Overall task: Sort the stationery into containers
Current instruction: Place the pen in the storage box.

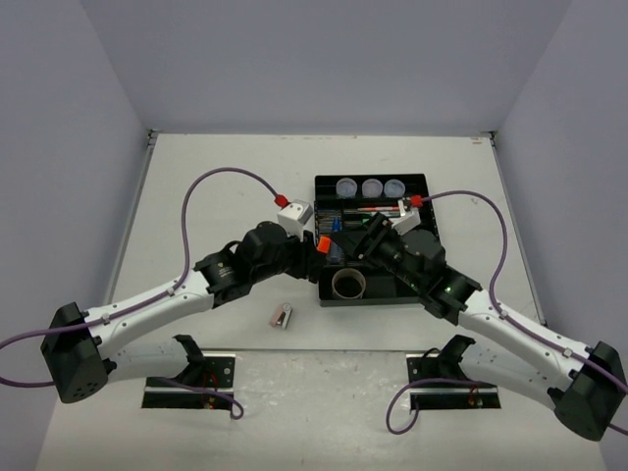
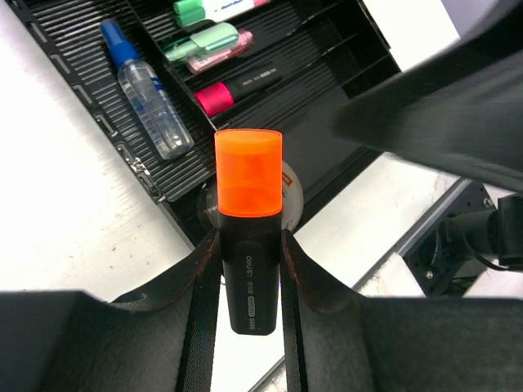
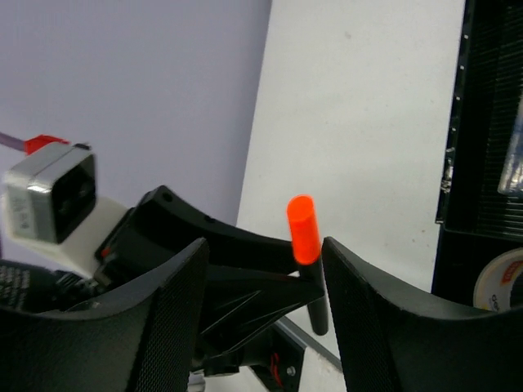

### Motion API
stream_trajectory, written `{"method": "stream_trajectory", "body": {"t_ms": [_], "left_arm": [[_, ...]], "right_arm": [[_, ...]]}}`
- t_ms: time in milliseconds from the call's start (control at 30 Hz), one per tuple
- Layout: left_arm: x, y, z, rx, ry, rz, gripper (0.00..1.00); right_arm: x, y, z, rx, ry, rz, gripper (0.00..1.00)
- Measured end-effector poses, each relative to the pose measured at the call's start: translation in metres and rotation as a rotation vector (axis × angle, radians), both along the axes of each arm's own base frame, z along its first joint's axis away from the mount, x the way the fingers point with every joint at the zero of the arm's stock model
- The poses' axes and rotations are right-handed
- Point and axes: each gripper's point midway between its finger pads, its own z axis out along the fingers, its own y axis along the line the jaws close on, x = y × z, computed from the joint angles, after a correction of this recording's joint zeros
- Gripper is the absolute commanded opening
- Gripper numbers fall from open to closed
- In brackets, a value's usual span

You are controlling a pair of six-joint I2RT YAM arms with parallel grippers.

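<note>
White table (image 1: 216, 196), lilac walls. Nearest you: small pinkish item (image 1: 282, 315), loose on the table, near the tray (image 1: 392, 300). Tape roll (image 1: 348, 285): tray's near section. Your left gripper (image 2: 249, 245): clenched on the orange highlighter (image 2: 248, 184), cap outward, at the tray's left edge. Your right gripper (image 3: 265, 245): jaws parted, empty, above the tray. Bottle (image 2: 151, 98), pink highlighter (image 2: 233, 88), green highlighter (image 2: 192, 10): slots beyond. Three tubs (image 1: 371, 187): far section.

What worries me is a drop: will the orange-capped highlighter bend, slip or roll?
Likely stiff: the orange highlighter sticks straight out of the left gripper. Its glossy barrel may slip. The flat cap suggests it would hardly roll if dropped.
</note>
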Motion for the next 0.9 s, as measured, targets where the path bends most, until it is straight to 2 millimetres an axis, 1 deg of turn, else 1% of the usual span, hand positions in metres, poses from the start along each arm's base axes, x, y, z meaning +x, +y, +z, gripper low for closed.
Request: {"method": "stream_trajectory", "body": {"t_ms": [100, 167, 200, 333, 433, 467, 500, 533, 567, 600, 633, 700, 767, 800, 867, 900], "left_arm": [[-0.005, -0.004, 0.001, -0.014, 0.010, -0.033, 0.00], [-0.008, -0.007, 0.003, -0.025, 0.013, -0.053, 0.00], [-0.009, -0.008, 0.004, -0.030, 0.014, -0.061, 0.00], [-0.011, -0.010, 0.003, -0.033, 0.022, -0.076, 0.00], [-0.011, -0.012, 0.002, -0.033, 0.020, -0.085, 0.00], [-0.011, -0.012, 0.001, -0.029, 0.021, -0.088, 0.00], [-0.011, -0.012, 0.000, -0.025, 0.021, -0.092, 0.04], [-0.011, -0.012, -0.002, -0.021, 0.023, -0.093, 0.17], [-0.011, -0.012, -0.003, -0.017, 0.024, -0.092, 0.40], [-0.011, -0.011, -0.003, -0.012, 0.025, -0.090, 0.60], [-0.010, -0.011, -0.004, -0.009, 0.026, -0.088, 0.76], [-0.008, -0.009, -0.002, 0.001, 0.020, -0.072, 0.99], [-0.003, -0.006, 0.003, 0.015, 0.011, -0.044, 1.00], [0.000, -0.002, 0.005, 0.026, 0.005, -0.016, 1.00], [0.007, 0.009, 0.011, 0.058, -0.007, 0.047, 1.00], [0.009, 0.015, 0.014, 0.069, -0.014, 0.078, 1.00]], "right_arm": [[0.005, 0.005, -0.021, -0.050, 0.043, 0.003, 0.50], [0.006, 0.007, -0.035, -0.082, 0.072, 0.006, 0.41], [0.007, 0.008, -0.040, -0.092, 0.082, 0.008, 0.39], [0.006, 0.013, -0.044, -0.095, 0.091, 0.030, 0.36], [0.006, 0.018, -0.046, -0.089, 0.092, 0.047, 0.25], [0.006, 0.020, -0.047, -0.086, 0.097, 0.055, 0.15], [0.006, 0.022, -0.048, -0.086, 0.099, 0.062, 0.05], [0.006, 0.023, -0.050, -0.090, 0.103, 0.066, 0.00], [0.006, 0.023, -0.052, -0.093, 0.108, 0.069, 0.00], [0.006, 0.024, -0.053, -0.093, 0.112, 0.071, 0.00], [0.006, 0.024, -0.054, -0.092, 0.114, 0.071, 0.00], [0.007, 0.023, -0.054, -0.089, 0.119, 0.067, 0.00], [0.014, 0.017, -0.054, -0.083, 0.128, 0.040, 0.00], [0.022, 0.009, -0.055, -0.079, 0.134, 0.006, 0.00], [0.042, -0.015, -0.058, -0.065, 0.158, -0.100, 0.00], [0.053, -0.032, -0.060, -0.055, 0.177, -0.181, 0.00]]}}
